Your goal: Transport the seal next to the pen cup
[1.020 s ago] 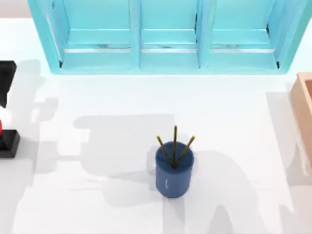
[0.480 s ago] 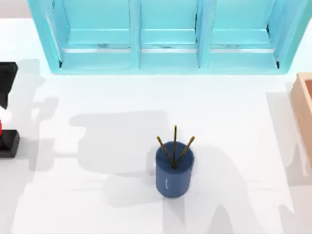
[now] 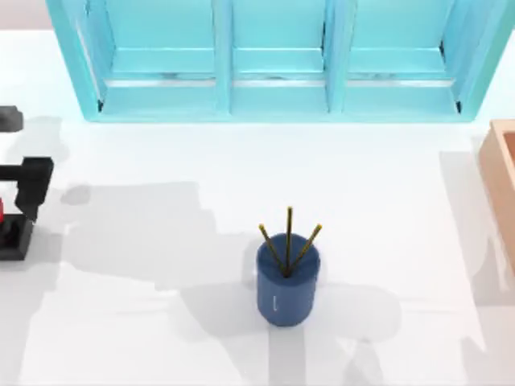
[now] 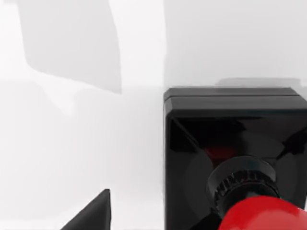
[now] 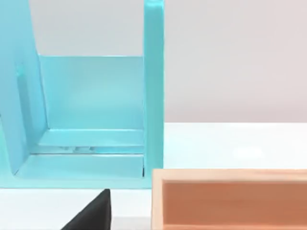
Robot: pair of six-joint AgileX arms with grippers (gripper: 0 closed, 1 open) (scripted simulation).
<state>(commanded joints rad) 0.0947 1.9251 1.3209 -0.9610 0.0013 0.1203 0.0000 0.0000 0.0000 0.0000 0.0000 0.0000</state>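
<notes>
The left gripper (image 3: 18, 191) is reaching over the seal (image 3: 11, 235) at the table's left edge; its jaws' spread is unclear; next comes gripping the knob.

A dark blue cylindrical pen cup (image 3: 287, 281) carries a small pale mark on its side and holds three thin pencils (image 3: 289, 245) banded in yellow and black, all on a plain white tabletop (image 3: 386, 201) crossed by soft grey shadows. The small seal (image 4: 235, 158) has a black square block base, a black ribbed collar and a glossy red rounded knob. A light turquoise shelf unit (image 3: 278, 60) with three bays runs along the far edge, a pale orange-tan box (image 5: 230, 199) sits at the right edge, and the left gripper (image 3: 28, 189) is matte black.
</notes>
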